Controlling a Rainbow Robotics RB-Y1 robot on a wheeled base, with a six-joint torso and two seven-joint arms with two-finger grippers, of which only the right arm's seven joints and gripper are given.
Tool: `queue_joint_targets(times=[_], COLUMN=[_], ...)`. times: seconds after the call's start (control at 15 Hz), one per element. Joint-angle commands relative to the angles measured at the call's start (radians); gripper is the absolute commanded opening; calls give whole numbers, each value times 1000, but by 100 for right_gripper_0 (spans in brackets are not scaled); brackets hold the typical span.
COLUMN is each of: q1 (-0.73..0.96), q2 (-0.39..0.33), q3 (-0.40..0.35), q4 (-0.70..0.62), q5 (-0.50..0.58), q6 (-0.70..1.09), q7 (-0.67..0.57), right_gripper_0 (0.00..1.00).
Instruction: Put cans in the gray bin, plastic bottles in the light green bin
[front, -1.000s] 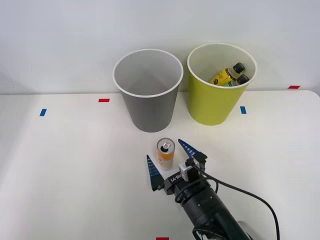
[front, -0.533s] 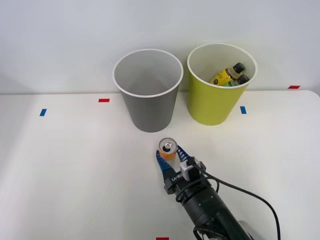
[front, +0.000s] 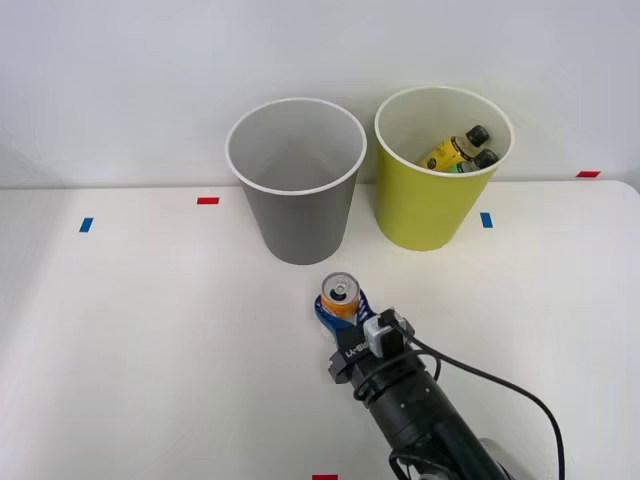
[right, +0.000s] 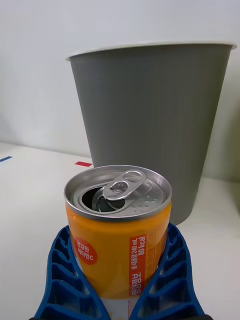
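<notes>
Right gripper (front: 340, 312) is clamped on the one can (front: 340, 296), blue ribbed fingers (right: 70, 270) pressed against both its sides. From the front the blue fingers show plainly on both sides of the can, down to the black wrist. The can stands upright, opened top with pull tab facing up, orange side with white print; its lower part is cut off in the wrist view, so whether it touches the table (front: 130, 330) can't be told. Just beyond the can, apart from it, one gray bin (front: 297, 185), no contents seen inside. Beside it on the robot's right, one light green bin (front: 440, 170) with two plastic bottles (front: 458, 150) lying inside, black caps up against the rim, bodies mostly hidden by the bin wall. Arm cable and lower arm run off frame.
</notes>
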Motion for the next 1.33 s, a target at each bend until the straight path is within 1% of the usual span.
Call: queue_joint_targets(times=[0.07, 0.13, 0.27, 0.33, 0.47, 0.6, 0.67, 1.07, 1.2, 1.27, 1.33], q1=[-1, -1, 5, 6, 5, -1, -17, -158, -213, -244, -293], q2=[-41, -64, -116, -136, -166, -179, -179, -119, -91, -70, -44], q3=[4, 7, 7, 5, 1, -24, -30, -84, -108, -130, -166], q4=[-60, -97, -228, -282, -367, -426, -434, -436, -436, -436, -434], q5=[-7, -10, -28, -54, -70, -71, -76, -112, -125, -129, -128], q6=[4, 27, 145, 185, 196, 194, 196, 231, 291, 352, 449], q7=[-14, -21, -42, -65, -123, -134, -140, -183, -197, -200, -197], right_gripper_0=[0, 0, 0, 0, 0, 0, 0, 0, 0, 0, 0])
